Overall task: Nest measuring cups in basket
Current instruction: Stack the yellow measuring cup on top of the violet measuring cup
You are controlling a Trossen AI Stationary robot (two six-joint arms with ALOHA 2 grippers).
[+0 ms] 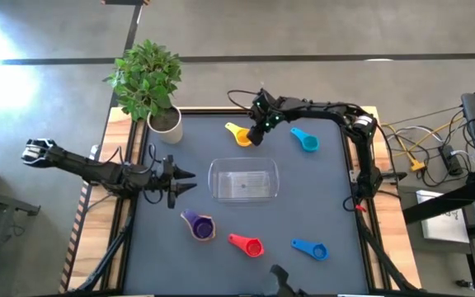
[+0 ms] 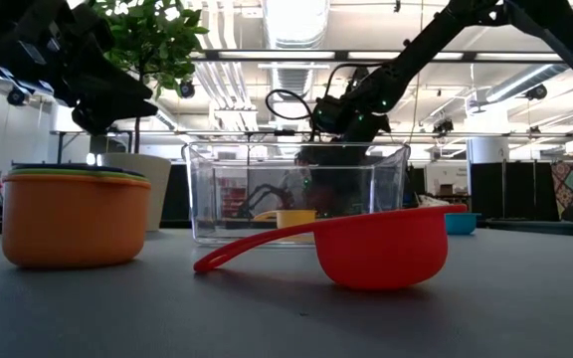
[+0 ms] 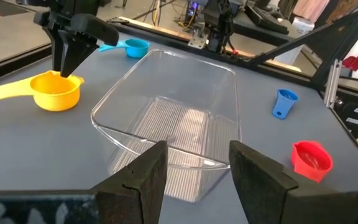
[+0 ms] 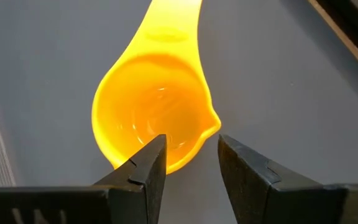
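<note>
Two fingers of the right gripper [image 4: 189, 163] stood slightly spread, straddling the rim of the yellow cup [image 4: 151, 106], glossy, upright, handle pointing away.

So the count: one clear basket [image 1: 244, 181], one potted plant [image 1: 151, 87], two arms. Measuring cups lying singly, four: yellow [image 1: 239, 134], light blue [image 1: 305, 140], red [image 1: 247, 243], blue [image 1: 311, 248]. Plus one nested stack [image 1: 199, 225], purple and orange visible.
</note>
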